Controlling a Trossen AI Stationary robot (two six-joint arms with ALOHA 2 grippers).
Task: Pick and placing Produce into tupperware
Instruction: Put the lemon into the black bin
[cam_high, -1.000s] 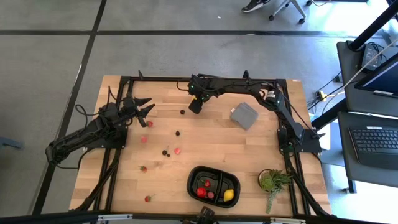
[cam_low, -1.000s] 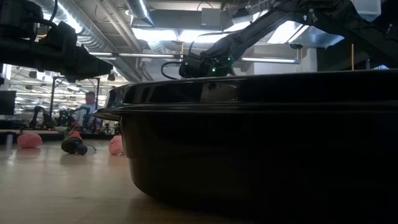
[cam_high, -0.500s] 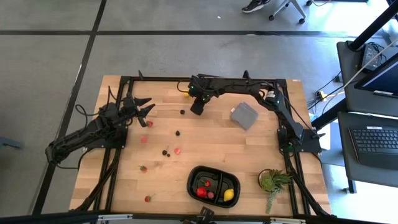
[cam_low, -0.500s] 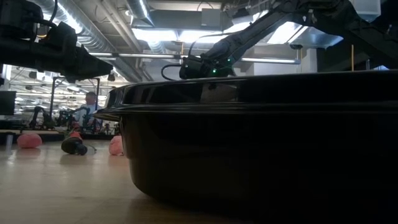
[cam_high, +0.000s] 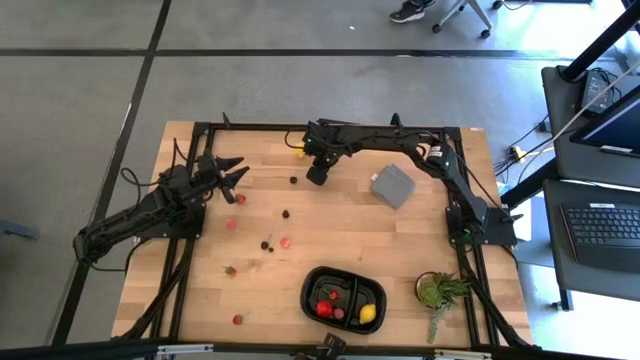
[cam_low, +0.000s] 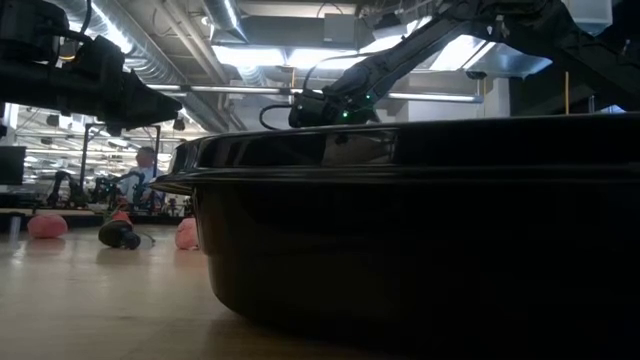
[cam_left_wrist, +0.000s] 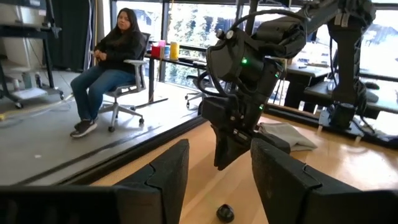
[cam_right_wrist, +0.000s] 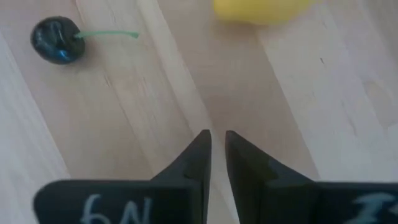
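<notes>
The black tupperware (cam_high: 343, 285) lies near the table's near edge and holds a lemon (cam_high: 368, 314) and red pieces; it fills the low view (cam_low: 400, 230). My right gripper (cam_high: 316, 173) hangs shut at the far middle of the table, pointing steeply down, with bare wood under its fingertips (cam_right_wrist: 216, 138). A second lemon (cam_high: 300, 152) (cam_right_wrist: 258, 9) and a dark stemmed berry (cam_high: 293, 181) (cam_right_wrist: 56, 39) lie close beside it, untouched. Red bits (cam_high: 231, 224) and dark berries (cam_high: 286, 213) are scattered over the left half. My left gripper (cam_high: 236, 172) (cam_left_wrist: 217, 180) waits open at the far left, pointing level.
A folded grey cloth lies at the far right and a green potted plant (cam_high: 438, 292) stands at the near right. Black frame rails run along the table's sides. A person (cam_left_wrist: 109, 68) sits on a chair in the room beyond.
</notes>
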